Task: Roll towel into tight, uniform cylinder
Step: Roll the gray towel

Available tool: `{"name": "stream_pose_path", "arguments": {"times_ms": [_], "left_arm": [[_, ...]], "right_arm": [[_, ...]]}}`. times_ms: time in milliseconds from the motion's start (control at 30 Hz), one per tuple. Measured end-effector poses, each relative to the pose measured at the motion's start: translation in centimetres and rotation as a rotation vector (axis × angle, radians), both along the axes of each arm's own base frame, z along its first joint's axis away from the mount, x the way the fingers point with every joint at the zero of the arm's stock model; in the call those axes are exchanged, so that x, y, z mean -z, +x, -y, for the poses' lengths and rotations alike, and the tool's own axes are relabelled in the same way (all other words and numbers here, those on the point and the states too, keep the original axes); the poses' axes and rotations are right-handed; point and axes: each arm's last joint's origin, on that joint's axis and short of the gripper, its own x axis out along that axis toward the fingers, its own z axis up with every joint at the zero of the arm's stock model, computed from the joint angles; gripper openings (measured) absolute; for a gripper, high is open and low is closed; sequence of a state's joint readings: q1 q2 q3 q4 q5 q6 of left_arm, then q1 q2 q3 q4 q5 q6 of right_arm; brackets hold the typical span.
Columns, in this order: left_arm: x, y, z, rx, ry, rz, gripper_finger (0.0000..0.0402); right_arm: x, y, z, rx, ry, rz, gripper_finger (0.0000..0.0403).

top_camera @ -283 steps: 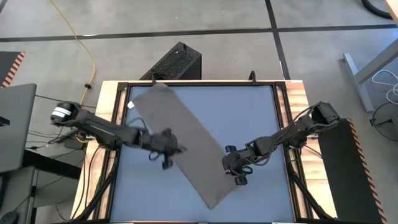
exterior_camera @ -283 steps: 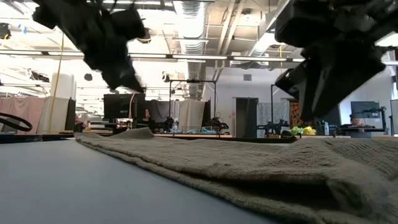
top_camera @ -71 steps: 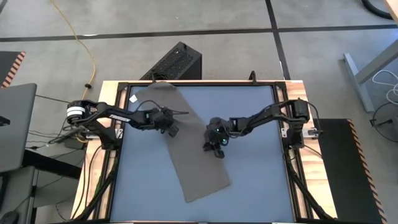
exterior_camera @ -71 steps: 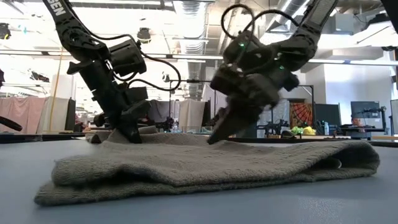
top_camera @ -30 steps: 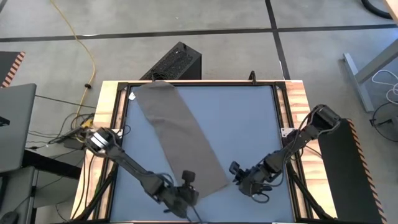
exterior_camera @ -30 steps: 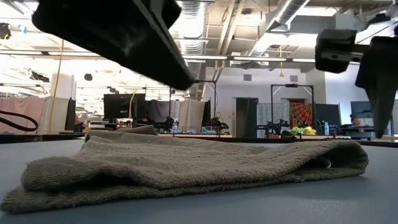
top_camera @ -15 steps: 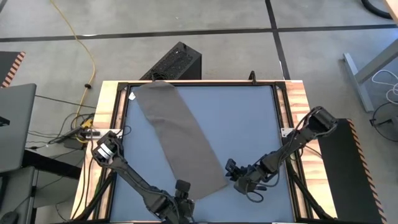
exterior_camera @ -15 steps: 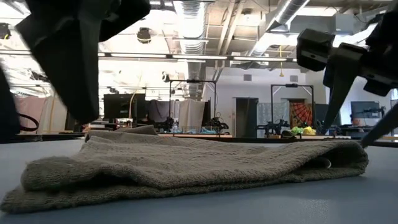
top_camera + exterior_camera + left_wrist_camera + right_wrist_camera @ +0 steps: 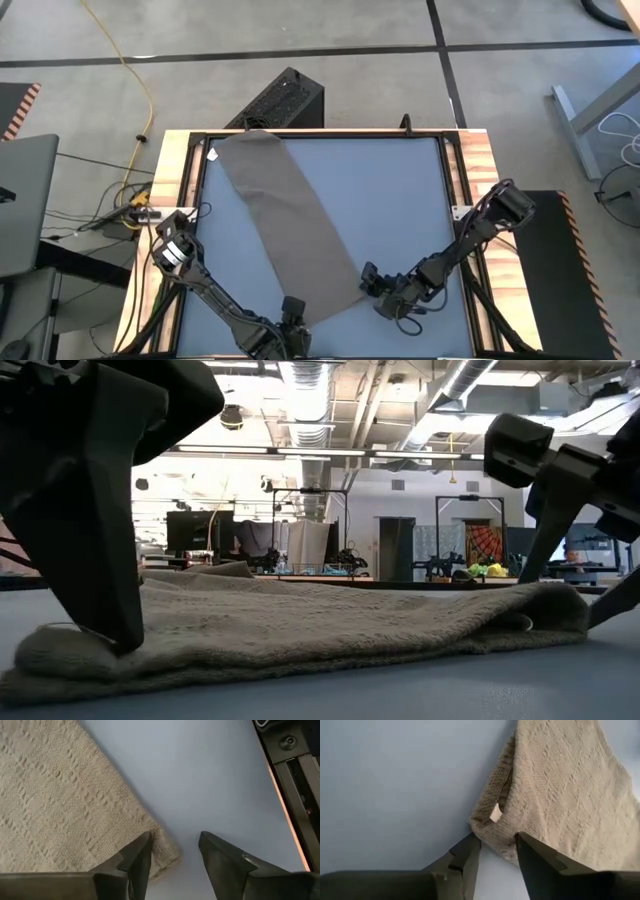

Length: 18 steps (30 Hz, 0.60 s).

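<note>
The taupe towel (image 9: pixel 290 220) lies as a long folded strip, slanting from the table's far left corner to the near middle. Its near end (image 9: pixel 300 630) shows several layers in the low view. My left gripper (image 9: pixel 172 842) is open at the near left corner of that end (image 9: pixel 165 855). My right gripper (image 9: pixel 497 842) is also open. Its fingers stand on either side of the near right corner (image 9: pixel 492 832), where a small white tag (image 9: pixel 496 813) pokes out of the fold. My left gripper has one fingertip (image 9: pixel 140 851) down on top of the towel just inside its near left corner (image 9: pixel 120 645), coming steeply from above. The cloth is dented in under it. The other finger (image 9: pixel 212 851) is over bare table past the edge. My right gripper straddles the other corner; I cannot tell whether it touches.
The blue table top (image 9: pixel 400 190) is bare to the right of the towel. A wooden and black frame (image 9: pixel 470 170) borders the table. A black box (image 9: pixel 282 100) stands beyond the far edge, and a laptop (image 9: pixel 20 200) sits off to the left.
My left gripper has sunk onto the towel's near left corner, tipping steeper, and the puffed corner now lies pressed flat under its finger. My right gripper has come down and slightly toward the table's near edge, up to the near right corner. The rest of the towel has stayed put.
</note>
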<state>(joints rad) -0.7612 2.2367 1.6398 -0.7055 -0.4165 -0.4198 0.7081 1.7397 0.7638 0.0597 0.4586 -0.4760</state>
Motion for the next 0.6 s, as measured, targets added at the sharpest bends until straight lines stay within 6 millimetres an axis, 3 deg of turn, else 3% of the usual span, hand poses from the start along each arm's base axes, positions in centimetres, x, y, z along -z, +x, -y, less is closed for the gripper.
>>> {"name": "stream_pose_path", "arguments": {"times_ms": [200, 433, 600], "left_arm": [[0.2, 0.03, -0.4, -0.084, -0.04, -0.033, 0.0114], [0.34, 0.17, -0.75, -0.198, -0.129, -0.075, 0.0014], [0.15, 0.26, -0.55, -0.244, -0.207, -0.081, 0.0005]], "right_arm": [[-0.13, 0.05, -0.36, 0.004, 0.081, 0.0, 0.0114], [-0.03, -0.05, -0.41, 0.086, 0.207, -0.041, 0.0076], [-0.02, 0.01, -0.42, 0.145, 0.316, -0.078, 0.0027]]}}
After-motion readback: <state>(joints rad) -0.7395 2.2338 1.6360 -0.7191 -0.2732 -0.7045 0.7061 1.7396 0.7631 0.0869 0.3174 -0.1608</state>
